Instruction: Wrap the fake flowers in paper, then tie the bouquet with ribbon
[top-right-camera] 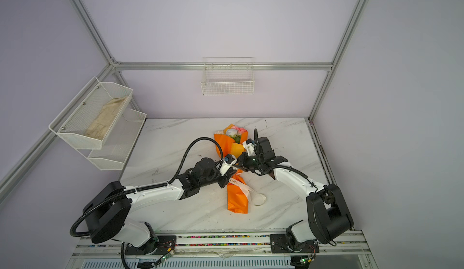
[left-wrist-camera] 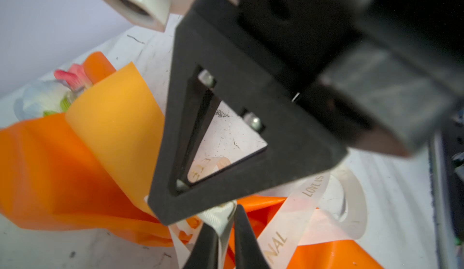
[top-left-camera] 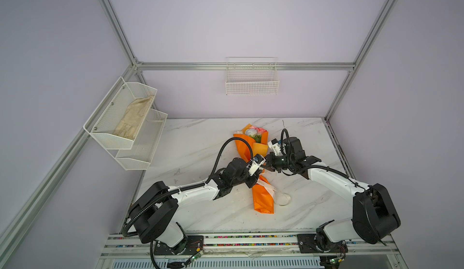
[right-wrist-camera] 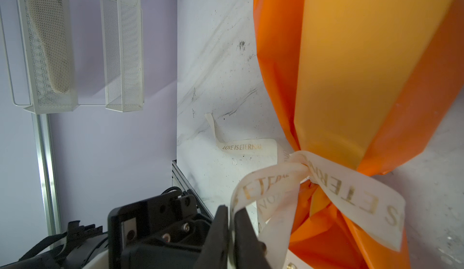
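On the veined marble table [top-left-camera: 200,142], the bouquet of fake flowers [top-left-camera: 262,200], glossy orange paper cinched to a narrow waist, lies just beneath the left gripper [left-wrist-camera: 226,220] and the right gripper [right-wrist-camera: 231,208], each pinching a strand of the satiny cream gold-lettered ribbon [right-wrist-camera: 351,187], whose knot only the right wrist view shows.

bright orange paper round the bouquet of fake flowers [top-left-camera: 261,197], pink, white and a bit of green for the blooms. cream ribbon [right-wrist-camera: 349,188] with gold lettering. white marble table [top-left-camera: 195,149], grey veins. pale lilac walls [top-left-camera: 251,16], white mesh shelf [top-left-camera: 110,139], beige cloth [top-left-camera: 135,117].
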Controlling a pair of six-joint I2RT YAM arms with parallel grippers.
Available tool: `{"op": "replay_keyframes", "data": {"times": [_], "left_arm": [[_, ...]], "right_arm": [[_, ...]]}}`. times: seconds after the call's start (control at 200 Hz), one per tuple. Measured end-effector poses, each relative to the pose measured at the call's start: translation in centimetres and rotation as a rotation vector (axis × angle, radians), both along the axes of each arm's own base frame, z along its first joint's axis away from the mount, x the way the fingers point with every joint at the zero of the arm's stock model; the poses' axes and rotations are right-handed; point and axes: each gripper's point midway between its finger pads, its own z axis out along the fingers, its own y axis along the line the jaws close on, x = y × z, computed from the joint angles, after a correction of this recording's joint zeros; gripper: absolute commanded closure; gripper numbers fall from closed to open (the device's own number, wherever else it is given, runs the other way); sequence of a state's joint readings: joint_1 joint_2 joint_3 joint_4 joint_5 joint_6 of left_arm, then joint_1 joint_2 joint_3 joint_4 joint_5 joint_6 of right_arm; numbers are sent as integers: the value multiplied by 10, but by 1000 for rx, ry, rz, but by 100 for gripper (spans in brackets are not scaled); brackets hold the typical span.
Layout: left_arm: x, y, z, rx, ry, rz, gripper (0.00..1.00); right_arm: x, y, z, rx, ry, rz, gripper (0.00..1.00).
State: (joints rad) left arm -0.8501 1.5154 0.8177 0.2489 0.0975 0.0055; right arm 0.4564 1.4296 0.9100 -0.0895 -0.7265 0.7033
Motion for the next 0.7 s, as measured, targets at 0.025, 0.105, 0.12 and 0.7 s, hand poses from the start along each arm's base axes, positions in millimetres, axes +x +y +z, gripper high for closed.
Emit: {"op": "replay_keyframes", "data": {"times": [0.025,0.105,0.12,0.7], "left_arm": [[0,0,0,2,-4,-2,98],[1,1,1,-3,1,5,100],[2,1,1,-4,1,7,100],[4,4,20,-54,-23,23,100]], "right_arm": [[0,-1,1,-1,-4,-1,74],[-2,-5,7,-12,-10,-25,61],[-2,-7,8,-16,-16,-31,59],[-103,-145,-76,-517,289,-460,52]]}}
